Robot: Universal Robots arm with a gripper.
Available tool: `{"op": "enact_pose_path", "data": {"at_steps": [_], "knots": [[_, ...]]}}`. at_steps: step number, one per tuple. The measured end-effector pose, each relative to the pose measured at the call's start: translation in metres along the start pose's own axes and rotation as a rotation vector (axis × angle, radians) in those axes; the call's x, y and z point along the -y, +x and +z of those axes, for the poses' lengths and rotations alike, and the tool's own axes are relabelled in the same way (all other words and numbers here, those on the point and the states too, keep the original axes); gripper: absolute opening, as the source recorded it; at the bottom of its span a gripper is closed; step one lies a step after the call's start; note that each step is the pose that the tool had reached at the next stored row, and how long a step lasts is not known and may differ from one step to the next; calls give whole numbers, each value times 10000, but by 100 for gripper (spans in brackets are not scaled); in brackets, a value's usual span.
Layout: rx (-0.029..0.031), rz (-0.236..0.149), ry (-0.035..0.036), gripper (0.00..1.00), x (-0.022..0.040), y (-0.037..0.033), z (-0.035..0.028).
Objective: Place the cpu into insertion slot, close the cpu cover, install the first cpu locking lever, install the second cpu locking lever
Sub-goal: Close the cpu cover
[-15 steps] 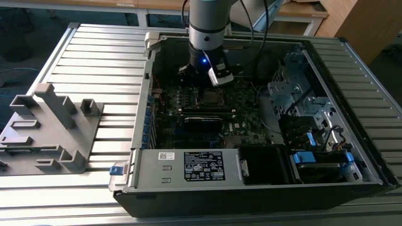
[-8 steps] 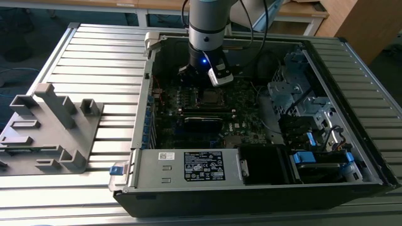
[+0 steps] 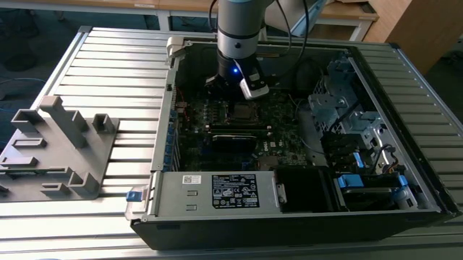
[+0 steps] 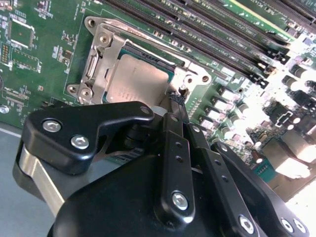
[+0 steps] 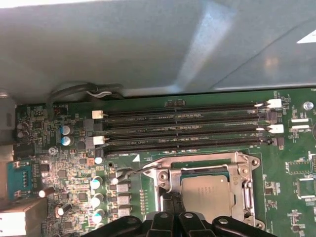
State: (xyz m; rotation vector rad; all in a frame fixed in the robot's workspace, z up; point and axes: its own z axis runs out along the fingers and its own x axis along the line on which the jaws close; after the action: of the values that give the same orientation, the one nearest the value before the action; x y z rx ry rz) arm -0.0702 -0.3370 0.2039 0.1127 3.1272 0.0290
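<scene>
The gripper (image 4: 177, 101), tips apparently pinched together, partly hides the cpu (image 4: 136, 84) beneath the cpu cover (image 4: 105, 58).

The cpu (image 4: 136, 81) has a dull silver-grey top framed by the shiny silver cpu cover (image 4: 101, 61). Both sit on the green motherboard (image 4: 44, 64), whose black memory slots (image 5: 187, 131) end in white latches (image 5: 274, 103). The pincer (image 4: 176, 98) is matt black, dotted with silver screw heads. In the exterior view the bench (image 3: 116, 70) is pale grey with parallel ribbed stripes, and the computer case (image 3: 289, 233) is black with blue tabs (image 3: 354, 181).
</scene>
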Motion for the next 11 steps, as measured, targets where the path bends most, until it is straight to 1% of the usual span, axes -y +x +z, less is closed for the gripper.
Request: {"op": "enact_pose_path", "data": {"at_steps": [5, 11], "knots": [[-8, -340, 0, 11, 2, 10, 19], [-7, -352, -4, 11, 1, 13, 31]]}}
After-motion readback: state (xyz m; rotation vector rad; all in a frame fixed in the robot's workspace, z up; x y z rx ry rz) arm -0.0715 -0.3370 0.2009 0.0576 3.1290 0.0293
